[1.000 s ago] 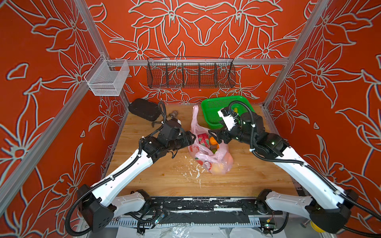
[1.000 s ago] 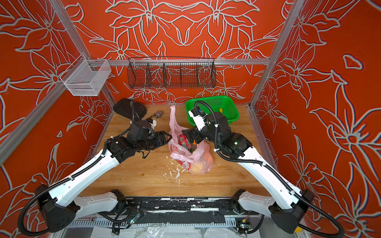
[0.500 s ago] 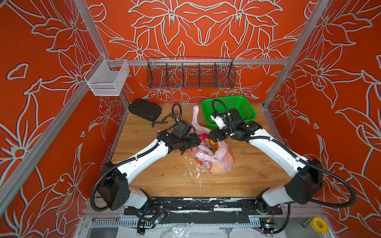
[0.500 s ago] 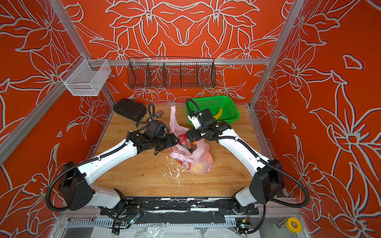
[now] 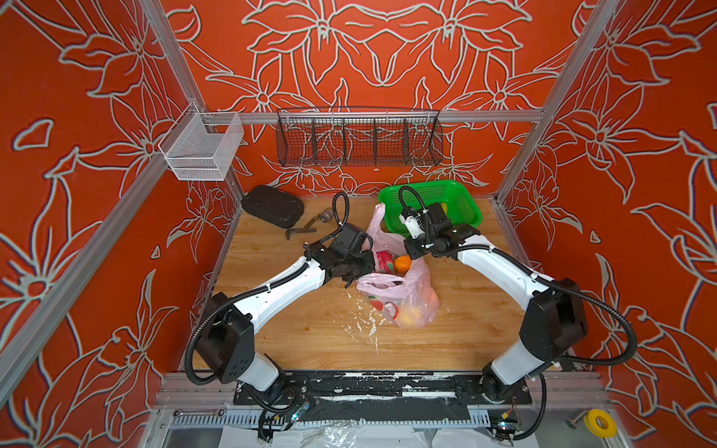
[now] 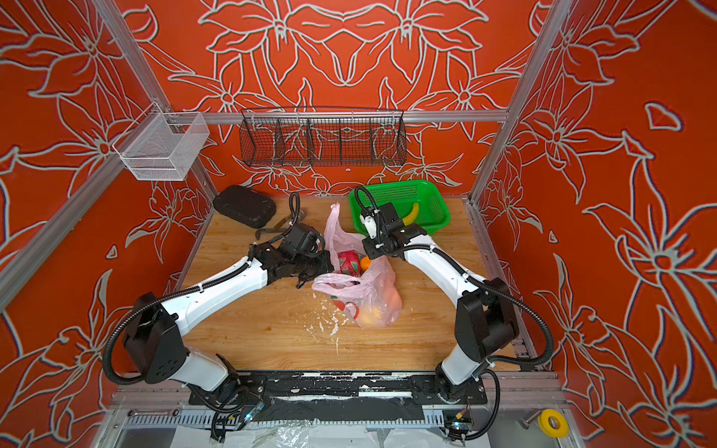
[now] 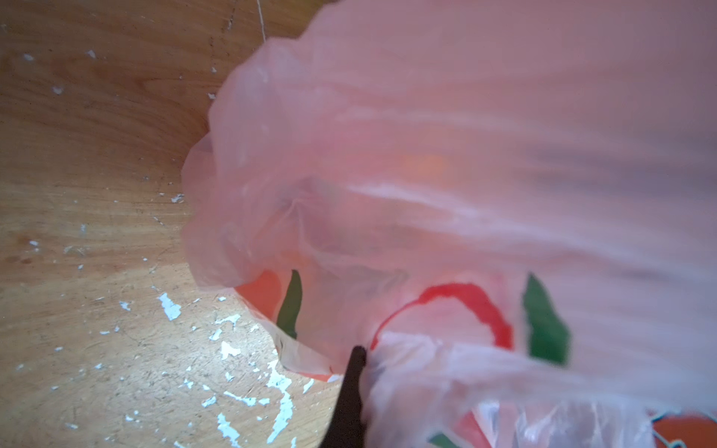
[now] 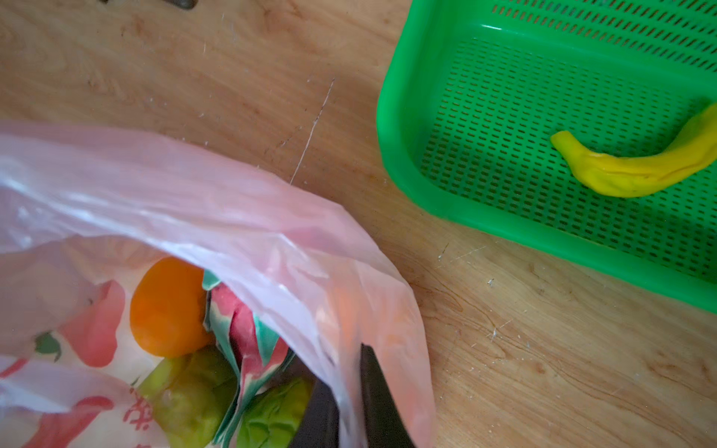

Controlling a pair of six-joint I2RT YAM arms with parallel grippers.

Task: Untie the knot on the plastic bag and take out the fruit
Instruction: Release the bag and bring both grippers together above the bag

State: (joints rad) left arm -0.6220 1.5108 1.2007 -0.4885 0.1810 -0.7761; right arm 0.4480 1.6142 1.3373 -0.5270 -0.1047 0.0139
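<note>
Both top views: the plastic bag lies mid-frame on the bench, knot seemingly undone, fruit inside. Left wrist: the left gripper is pinched together on bag film, lower centre. Right wrist: the right gripper clamps the bag's rim, bottom centre; unloading remains

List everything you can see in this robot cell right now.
plastic bag: one, pink, centre
orange: one, orange, in bag's mouth
dragon fruit: one, pink-green, beside orange
green fruit: two, green, inside bag
green basket: one, green, back right
banana: one, yellow, in green basket
black tray: one, black, back left
metal tool: one, grey, beside tray
wire basket: one, black, back wall
mesh basket: one, white, left rail
tape roll: one, yellow, front right, outside
left gripper: one, black, shut on plastic bag
right gripper: one, black, shut on plastic bag
</note>
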